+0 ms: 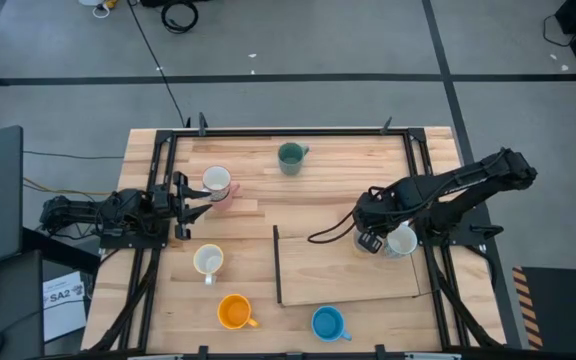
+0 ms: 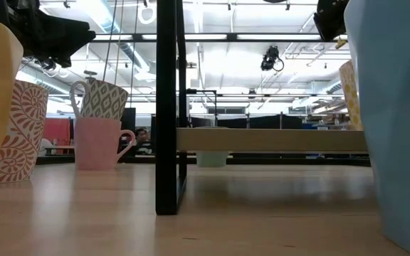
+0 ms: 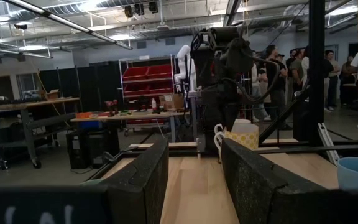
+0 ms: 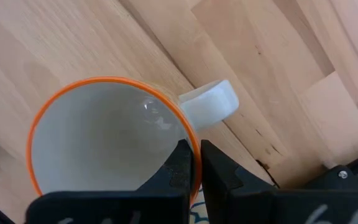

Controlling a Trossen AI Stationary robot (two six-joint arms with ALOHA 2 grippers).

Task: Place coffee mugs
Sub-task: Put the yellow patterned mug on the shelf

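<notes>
Eight small round ceramic mugs in view on the pale wooden table (image 1: 368,160). Near the far edge, a dark green glazed mug (image 1: 291,157), standing alone. Toward the left side, a white patterned mug (image 1: 216,183) stacked on top of a pink mug (image 2: 98,144), just beside the left pincer (image 1: 196,197), partly open and empty, low over the table's left edge. Nearer the front, a cream mug (image 1: 208,261), an orange mug (image 1: 234,312) and a blue mug (image 1: 328,323), all upright and well apart. Above the right edge of the thin wooden board (image 1: 348,270), a white mug with an orange rim (image 4: 104,137), mouth up. Gripped at its wall by the right pincer (image 4: 196,163), narrow, one finger inside the rim and one outside, beside the handle. Cannot tell whether that mug's base touches the board.
</notes>
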